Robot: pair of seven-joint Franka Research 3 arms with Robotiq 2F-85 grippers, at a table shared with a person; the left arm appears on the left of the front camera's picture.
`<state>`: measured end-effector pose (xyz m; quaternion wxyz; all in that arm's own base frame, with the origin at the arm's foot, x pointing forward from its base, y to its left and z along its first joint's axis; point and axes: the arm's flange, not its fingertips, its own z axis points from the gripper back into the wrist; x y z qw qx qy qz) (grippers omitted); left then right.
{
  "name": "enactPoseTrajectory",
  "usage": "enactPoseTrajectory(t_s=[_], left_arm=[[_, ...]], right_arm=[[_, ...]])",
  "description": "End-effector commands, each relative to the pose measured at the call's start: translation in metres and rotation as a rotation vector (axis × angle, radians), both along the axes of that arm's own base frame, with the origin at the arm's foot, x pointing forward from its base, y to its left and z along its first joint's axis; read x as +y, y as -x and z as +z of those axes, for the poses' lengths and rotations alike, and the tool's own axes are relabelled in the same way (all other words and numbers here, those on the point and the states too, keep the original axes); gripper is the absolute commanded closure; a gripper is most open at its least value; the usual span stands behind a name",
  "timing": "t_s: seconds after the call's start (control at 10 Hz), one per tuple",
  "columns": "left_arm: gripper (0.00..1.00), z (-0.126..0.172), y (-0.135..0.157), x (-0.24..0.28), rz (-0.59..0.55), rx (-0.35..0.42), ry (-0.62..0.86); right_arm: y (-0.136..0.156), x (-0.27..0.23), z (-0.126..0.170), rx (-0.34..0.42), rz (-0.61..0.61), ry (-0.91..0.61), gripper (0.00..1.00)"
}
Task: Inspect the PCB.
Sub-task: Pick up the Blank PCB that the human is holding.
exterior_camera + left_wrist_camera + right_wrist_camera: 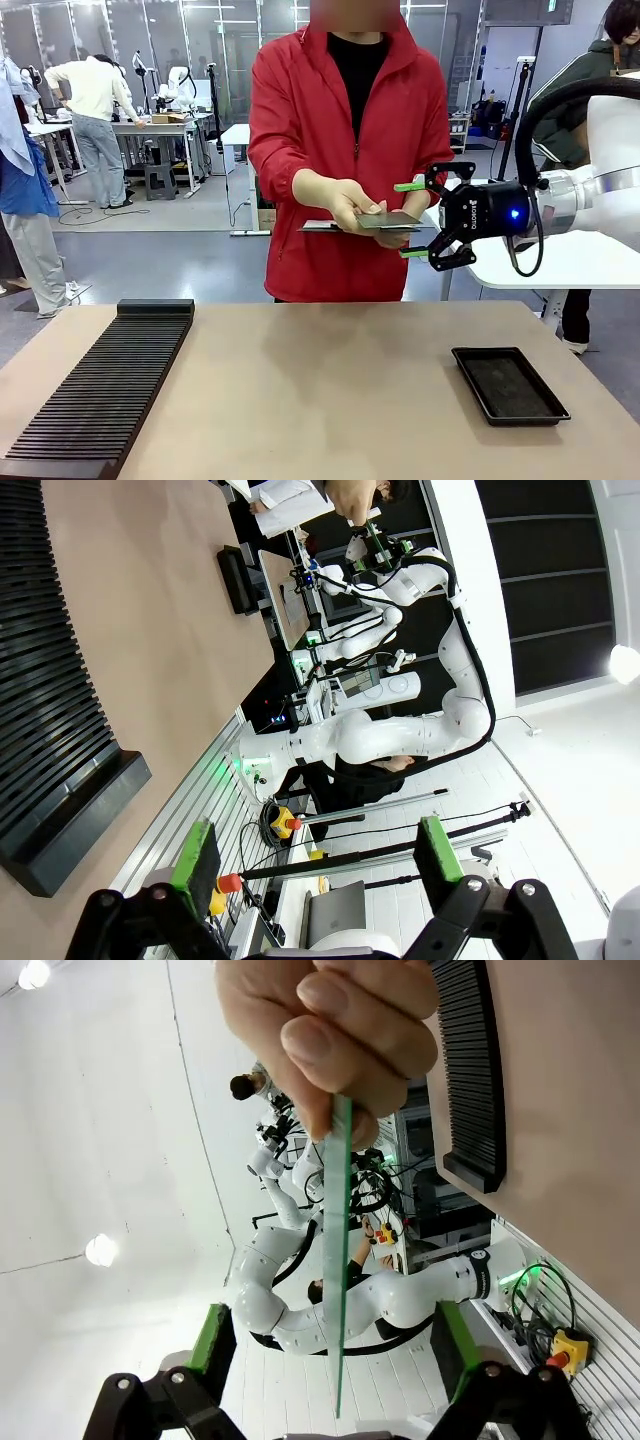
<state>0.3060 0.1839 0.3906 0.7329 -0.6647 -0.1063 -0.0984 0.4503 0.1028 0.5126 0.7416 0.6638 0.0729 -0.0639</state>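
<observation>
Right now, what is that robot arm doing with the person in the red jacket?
The person is holding a thin green PCB out with both hands, above the table. The right claw is open around the board's edge, one green pad above and one below, not gripping it yet. So a hand-over looks about to happen. The left claw is open and holds nothing. A black tray and a black slotted rack sit on the table.

PCB [342, 1260]: thin rigid board, edge green and glossy; face dull grey-green in the front view.
Table top [320, 400]: tan, smooth, matt.
Tray [508, 385]: black, plastic-looking, matt, faint sheen at the rim.
Slotted rack [100, 390]: black, matt, ribbed.
Jacket [300, 120]: red cloth, smooth.
Right arm shell [615, 130]: white, glossy.
</observation>
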Motion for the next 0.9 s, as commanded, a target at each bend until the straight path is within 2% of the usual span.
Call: enactPoseTrajectory(t_s=[0.0,0.1,0.2,0.3,0.4,0.5,0.6,0.7,0.8], left_arm=[[0.00,0.000,-0.001,0.000,-0.002,0.004,-0.016],[0.00,0.000,-0.001,0.000,-0.002,0.004,-0.016],[0.00,0.000,-0.001,0.000,-0.002,0.004,-0.016],[0.00,0.000,-0.001,0.000,-0.002,0.004,-0.016],[0.00,0.000,-0.001,0.000,-0.002,0.004,-0.016],[0.00,0.000,-0.001,0.000,-0.002,0.004,-0.016],[0.00,0.000,-0.001,0.000,-0.002,0.004,-0.016],[0.00,0.000,-0.001,0.000,-0.002,0.004,-0.016],[0.00,0.000,-0.001,0.000,-0.002,0.004,-0.016]], right_arm=[[0.005,0.007,0.003,0.030,-0.020,-0.007,0.13],[0.006,0.007,0.002,0.031,-0.017,-0.009,0.17],[0.007,0.008,0.001,0.039,-0.009,-0.013,0.33],[0.008,0.009,-0.001,0.042,-0.002,-0.011,0.37],[0.009,0.009,-0.002,0.044,0.003,-0.015,0.53],[0.010,0.010,-0.002,0.043,0.001,-0.020,0.57],[0.012,0.012,-0.002,0.041,0.002,-0.034,0.72],[0.013,0.017,-0.002,0.042,0.008,-0.032,0.77],[0.012,0.018,-0.002,0.040,0.007,-0.034,0.92]])
